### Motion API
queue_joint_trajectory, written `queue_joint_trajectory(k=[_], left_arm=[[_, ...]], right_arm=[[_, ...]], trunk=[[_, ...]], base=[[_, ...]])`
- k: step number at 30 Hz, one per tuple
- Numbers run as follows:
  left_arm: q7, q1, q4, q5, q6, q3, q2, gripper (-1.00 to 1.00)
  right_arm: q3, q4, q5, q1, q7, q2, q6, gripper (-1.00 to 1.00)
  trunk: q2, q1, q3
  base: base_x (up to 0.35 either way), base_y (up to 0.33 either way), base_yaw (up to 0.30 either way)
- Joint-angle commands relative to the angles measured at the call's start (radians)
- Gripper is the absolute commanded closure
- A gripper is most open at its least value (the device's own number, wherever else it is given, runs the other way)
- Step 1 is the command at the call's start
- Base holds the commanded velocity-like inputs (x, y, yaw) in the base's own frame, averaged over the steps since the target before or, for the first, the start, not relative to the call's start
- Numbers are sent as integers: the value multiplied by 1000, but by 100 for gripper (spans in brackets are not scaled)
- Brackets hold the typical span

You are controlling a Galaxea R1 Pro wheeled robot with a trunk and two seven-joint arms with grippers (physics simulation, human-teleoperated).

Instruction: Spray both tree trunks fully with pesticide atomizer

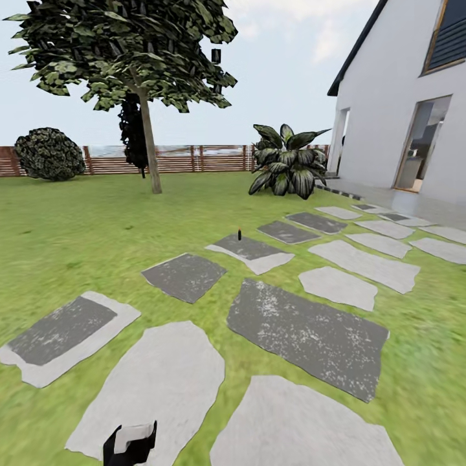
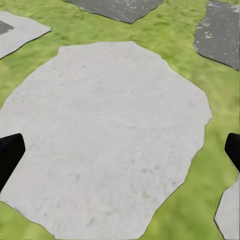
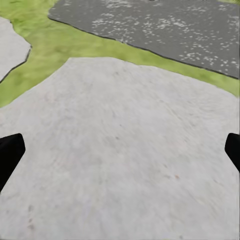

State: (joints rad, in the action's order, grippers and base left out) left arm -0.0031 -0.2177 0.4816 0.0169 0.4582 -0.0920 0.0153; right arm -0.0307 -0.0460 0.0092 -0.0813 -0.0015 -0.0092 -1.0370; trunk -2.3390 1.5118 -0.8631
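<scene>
A small dark pesticide atomizer [image 1: 239, 233] stands far off at twelve o'clock on a dark grey stepping stone [image 1: 248, 248], likely light, rigid, best gripped around its body; both claws gape wide, empty.

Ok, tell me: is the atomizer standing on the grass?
No, the small dark atomizer stands upright on a dark grey paving stone, not on the lawn.

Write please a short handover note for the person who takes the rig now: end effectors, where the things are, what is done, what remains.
Left end effector: open, empty, above a pale paving stone.
Right end effector: open, empty.
Pesticide atomizer: far ahead, upright on a dark stepping stone.
One tree stands beyond on the lawn; its trunk looks unsprayed.
Done: nothing.
Left: drive closer, pick up, spray both trunks.
</scene>
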Motion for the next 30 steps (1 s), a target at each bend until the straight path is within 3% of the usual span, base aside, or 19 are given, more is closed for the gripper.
queue_joint_trajectory(k=[1, 30], left_arm=[[0, 0, 0, 0, 0, 0, 0, -100], [0, 0, 0, 0, 0, 0, 0, -100]], right_arm=[[0, 0, 0, 0, 0, 0, 0, -100], [0, 0, 0, 0, 0, 0, 0, -100]], trunk=[[0, 0, 0], [0, 0, 0]], base=[[339, 0, 0], [339, 0, 0]])
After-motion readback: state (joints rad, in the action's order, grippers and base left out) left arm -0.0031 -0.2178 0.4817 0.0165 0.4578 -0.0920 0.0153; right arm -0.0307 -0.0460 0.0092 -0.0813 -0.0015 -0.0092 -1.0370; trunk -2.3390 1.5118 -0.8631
